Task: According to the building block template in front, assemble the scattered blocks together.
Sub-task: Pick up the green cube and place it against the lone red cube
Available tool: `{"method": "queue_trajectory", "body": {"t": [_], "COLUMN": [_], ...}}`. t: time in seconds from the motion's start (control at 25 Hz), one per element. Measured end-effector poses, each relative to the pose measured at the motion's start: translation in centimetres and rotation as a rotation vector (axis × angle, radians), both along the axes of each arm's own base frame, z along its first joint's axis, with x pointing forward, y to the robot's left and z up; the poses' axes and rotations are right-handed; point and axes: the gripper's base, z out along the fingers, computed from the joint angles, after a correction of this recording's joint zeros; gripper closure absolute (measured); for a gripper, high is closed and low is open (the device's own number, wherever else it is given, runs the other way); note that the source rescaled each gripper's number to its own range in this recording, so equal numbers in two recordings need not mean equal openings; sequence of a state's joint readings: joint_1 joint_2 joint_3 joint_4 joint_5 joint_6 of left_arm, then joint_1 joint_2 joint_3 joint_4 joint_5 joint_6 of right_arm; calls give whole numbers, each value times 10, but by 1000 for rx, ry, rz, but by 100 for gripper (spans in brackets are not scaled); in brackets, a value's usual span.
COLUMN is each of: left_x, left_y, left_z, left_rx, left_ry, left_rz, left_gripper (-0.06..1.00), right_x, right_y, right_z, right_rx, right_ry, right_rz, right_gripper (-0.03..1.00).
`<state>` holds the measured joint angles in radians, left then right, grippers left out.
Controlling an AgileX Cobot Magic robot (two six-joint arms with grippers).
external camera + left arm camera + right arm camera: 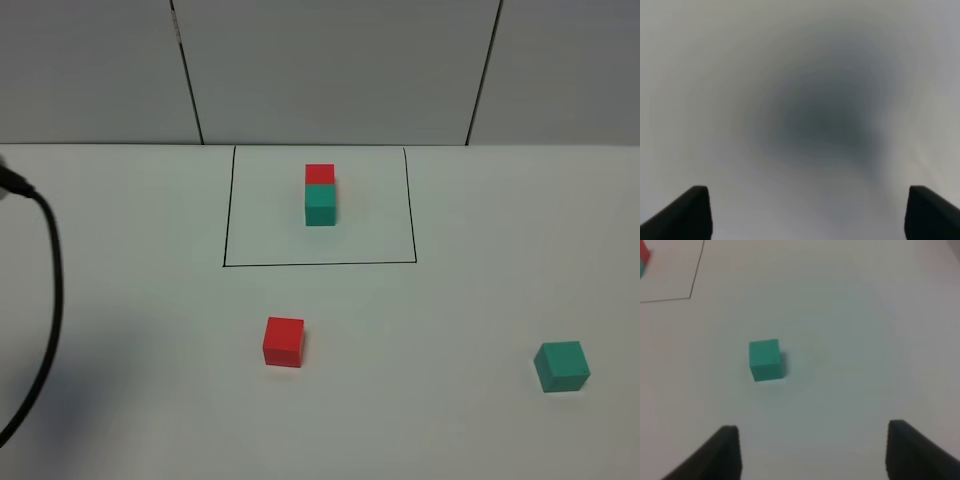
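**A:** Where do the loose blocks lie?

**B:** The loose red cube (283, 341) sits on the white table (480, 300), just in front of the black drawn rectangle (320, 264) and a little left of its middle. The loose teal cube (561, 366) is well apart from it, far out to the right.

**A:** And the template?

**B:** The template (320, 195) stands inside the rectangle, toward its far side. Its red half is behind and its teal half in front, touching face to face.

**A:** The grippers?

**B:** The right gripper (812, 440) is partly open with nothing between its fingers. The loose teal cube lies ahead of it, clear of both. The left gripper (808, 205) is wide and also empty. Its view is blurred, showing only a pale surface with what may be a shadow.

**A:** Anything else?

**B:** A black cable (50, 290) curves along the table's left edge.
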<state>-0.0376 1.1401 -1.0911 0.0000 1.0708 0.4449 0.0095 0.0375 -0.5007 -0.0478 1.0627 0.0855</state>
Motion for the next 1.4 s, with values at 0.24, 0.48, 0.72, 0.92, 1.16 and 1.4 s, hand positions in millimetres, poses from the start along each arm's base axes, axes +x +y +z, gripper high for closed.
{"method": "queue_trajectory", "body": {"t": [0.24,0.48,0.72,0.92,1.16,1.4], "left_x": [-69,-128,-172,-193,-202,-209], "left_y": [12,14,12,7,6,6], "left_z": [6,-14,-39,-54,-69,-80], "left_rx": [-59,-79,-129,-224,-259,-292], "left_ry": [-163,-168,-279,-359,-372,-405], "left_rz": [175,289,339,376,379,411], "left_gripper": [0,0,0,0,0,0], "right_x": [0,0,0,0,0,0], "right_y": [0,0,0,0,0,0], "right_z": [0,0,0,0,0,0], "right_rx": [0,0,0,0,0,0], "right_ry": [0,0,0,0,0,0], "right_rz": [0,0,0,0,0,0], "right_gripper": [37,37,37,37,37,37]}}
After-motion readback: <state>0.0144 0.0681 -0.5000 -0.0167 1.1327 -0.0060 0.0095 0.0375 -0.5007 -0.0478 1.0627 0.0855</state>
